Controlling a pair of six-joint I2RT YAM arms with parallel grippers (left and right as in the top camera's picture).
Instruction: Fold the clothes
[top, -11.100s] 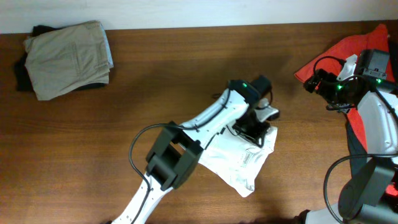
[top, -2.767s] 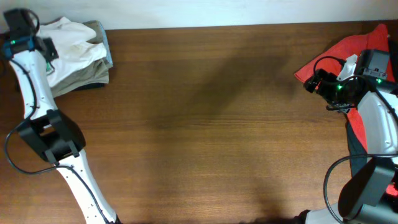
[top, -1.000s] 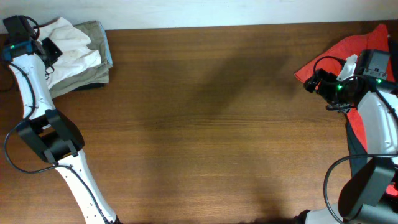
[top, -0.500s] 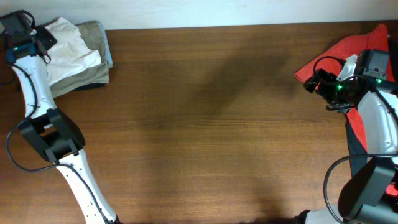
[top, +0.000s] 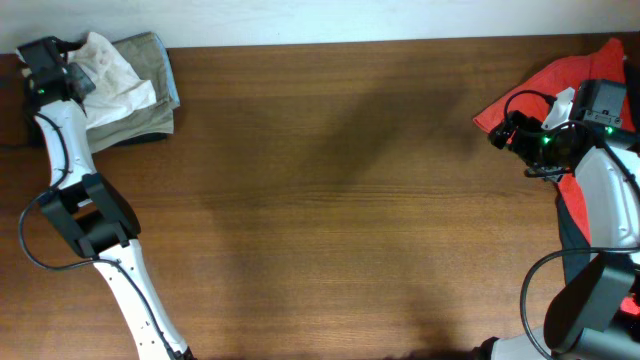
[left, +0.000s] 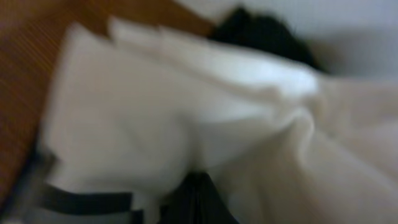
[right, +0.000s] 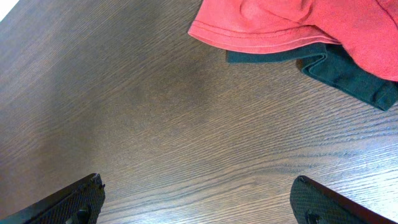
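Observation:
A crumpled white shirt (top: 115, 75) lies on a folded khaki garment (top: 150, 105) at the table's far left corner, with a dark garment (top: 33, 108) under them. My left gripper (top: 68, 82) is at the shirt's left edge. In the blurred left wrist view, white fabric (left: 155, 118) fills the frame around dark, closed fingers (left: 198, 202). My right gripper (top: 505, 132) is open and empty over bare wood (right: 202, 208), beside a red garment (top: 545, 85) that lies on a dark one (right: 348, 71).
The red garment (right: 292, 25) and the dark one lie at the table's far right, partly under the right arm. The table's back edge meets a white wall (top: 320, 20). Bare brown wood (top: 330, 200) spans the middle.
My left arm carried the white shirt from the table's middle to the khaki pile. In the last second its gripper shifted slightly right and down, bunching the shirt. The right arm has not moved.

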